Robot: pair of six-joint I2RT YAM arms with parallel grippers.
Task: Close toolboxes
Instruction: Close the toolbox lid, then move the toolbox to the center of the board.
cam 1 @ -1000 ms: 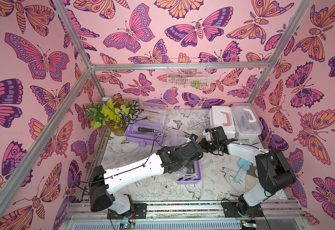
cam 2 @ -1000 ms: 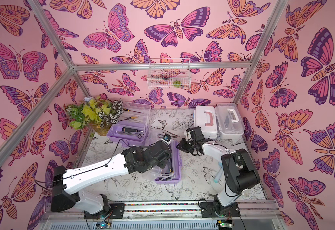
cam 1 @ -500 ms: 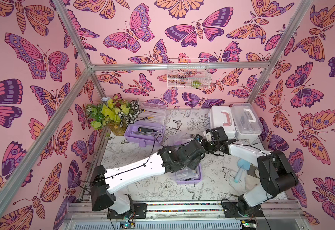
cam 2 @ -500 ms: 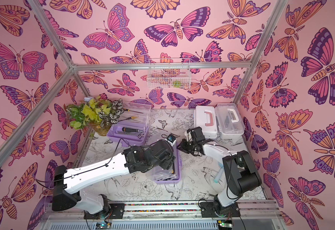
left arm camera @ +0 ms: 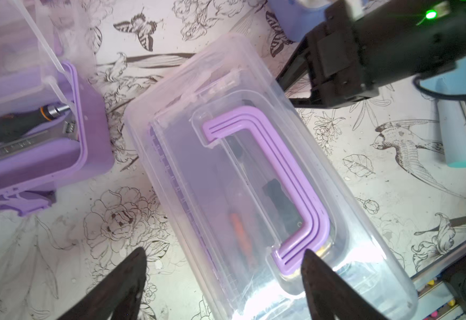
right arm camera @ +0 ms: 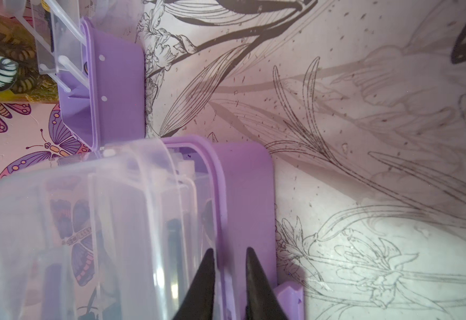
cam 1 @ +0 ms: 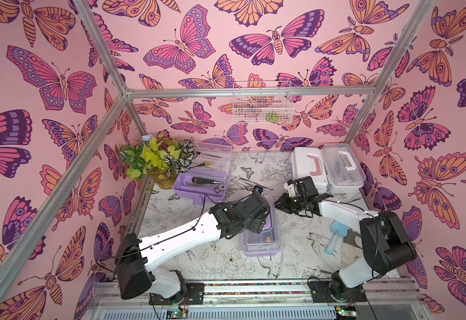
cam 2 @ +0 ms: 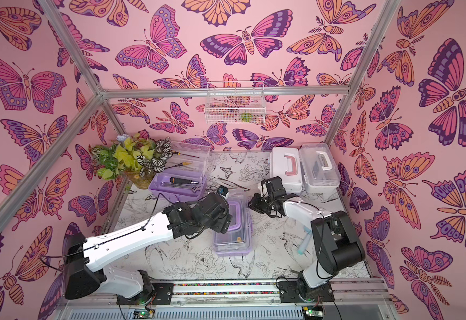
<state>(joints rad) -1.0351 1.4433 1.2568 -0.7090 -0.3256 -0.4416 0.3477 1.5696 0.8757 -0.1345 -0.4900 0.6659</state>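
Change: the clear lid of the near lilac toolbox (cam 1: 261, 238), tilted up a second ago, now lies down over its base. The left gripper (left arm camera: 223, 252) has gone from half closed to wide open.

Top views: the near lilac toolbox sits mid-table, under the left wrist. The right gripper (cam 1: 280, 203) is at its far end. The far lilac toolbox (cam 1: 201, 185), beside the plant (cam 1: 159, 158), has its lid (cam 1: 215, 155) standing up, with tools showing inside. The white-lidded toolbox (cam 1: 308, 166) and the white toolbox (cam 1: 342, 166) stand side by side at the back right, both lids down.

Left wrist: the fingers are spread wide and hold nothing. They hover over the lid near one end of the lilac handle (left arm camera: 268, 177), which lies flat in its recess. The lid looks lowered along its whole length.

Right wrist: the jaws are nearly closed with nothing between them, just off the near lilac toolbox's side, just beside the latch (right arm camera: 288, 299). Some of the lilac rim shows outside the lid edge here, so I cannot tell whether the lid is fully seated.

Judgement: this lid is lowered, but a snap is not confirmed. Pressing it down or fastening the latch is probably still to do. After that, the far lilac toolbox is the only one left open.
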